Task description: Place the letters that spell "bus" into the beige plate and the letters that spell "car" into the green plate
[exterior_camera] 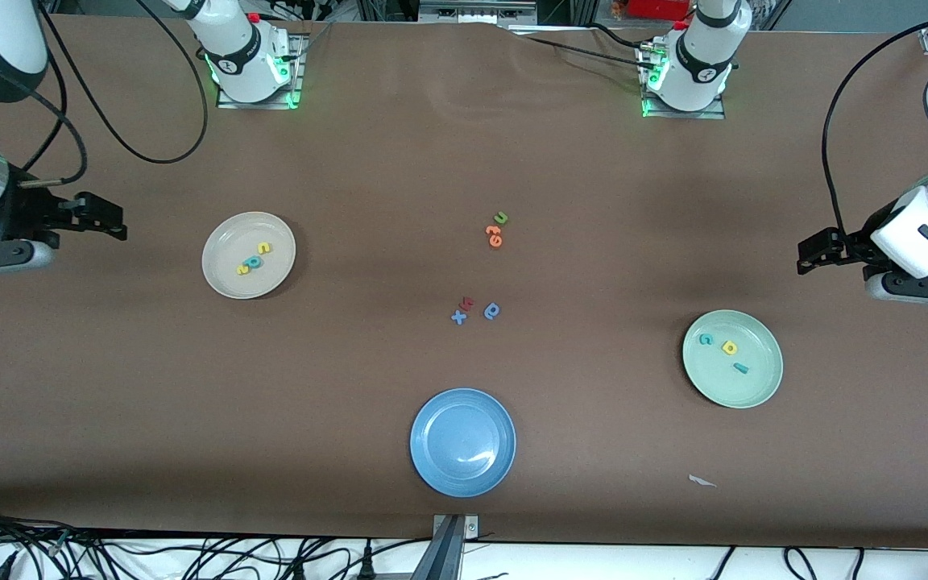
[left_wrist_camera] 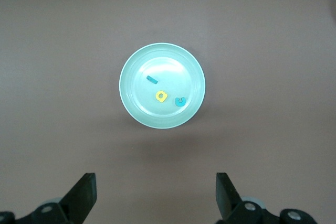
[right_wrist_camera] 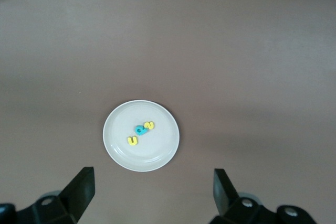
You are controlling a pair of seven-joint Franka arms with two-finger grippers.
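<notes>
Both words appear sorted, so the task looks finished. The beige plate [exterior_camera: 249, 254], toward the right arm's end of the worktop [exterior_camera: 464, 161], holds the yellow u [right_wrist_camera: 132, 140], teal b [right_wrist_camera: 139, 129] and yellow s [right_wrist_camera: 149, 125]. The green plate [exterior_camera: 732, 358], toward the left arm's end, holds the teal c [left_wrist_camera: 180, 101], yellow a [left_wrist_camera: 161, 96] and teal r [left_wrist_camera: 152, 80]. The left end effector [exterior_camera: 814, 256] and right end effector [exterior_camera: 113, 219] hang wide and empty at the worktop's ends, the left waiting, the right still moving. Probably no further move is needed. Leftover letters [exterior_camera: 496, 229] and a blue plate [exterior_camera: 462, 441] sit mid-worktop, well apart from both plates.
</notes>
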